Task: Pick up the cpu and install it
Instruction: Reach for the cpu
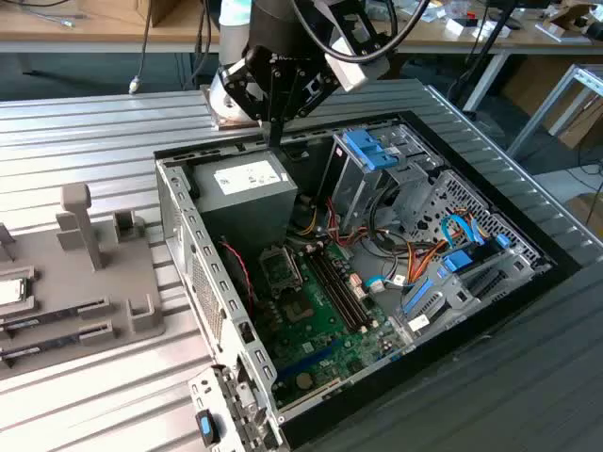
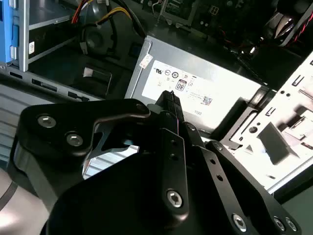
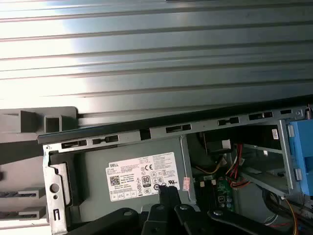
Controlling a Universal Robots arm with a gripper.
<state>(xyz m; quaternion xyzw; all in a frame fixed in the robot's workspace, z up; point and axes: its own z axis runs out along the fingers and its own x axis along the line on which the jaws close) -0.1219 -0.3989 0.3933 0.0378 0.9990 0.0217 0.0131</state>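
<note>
The black gripper's (image 1: 274,139) slim fingers (image 2: 171,111) are pressing together with nothing between them. It is hanging over the labelled grey metal power supply box (image 1: 247,193) inside the open black computer case (image 1: 201,282), upper centre of the exterior view. The pale silvery square cpu (image 1: 11,290) is lying on the grey plastic fixture tray (image 1: 66,273) at that view's far left edge, well apart from the gripper.

A robotics lab or workshop: an open computer case (image 1: 179,226) sits on a ribbed metal table (image 1: 85,141), with cluttered wooden workbenches (image 1: 85,42) behind.
</note>
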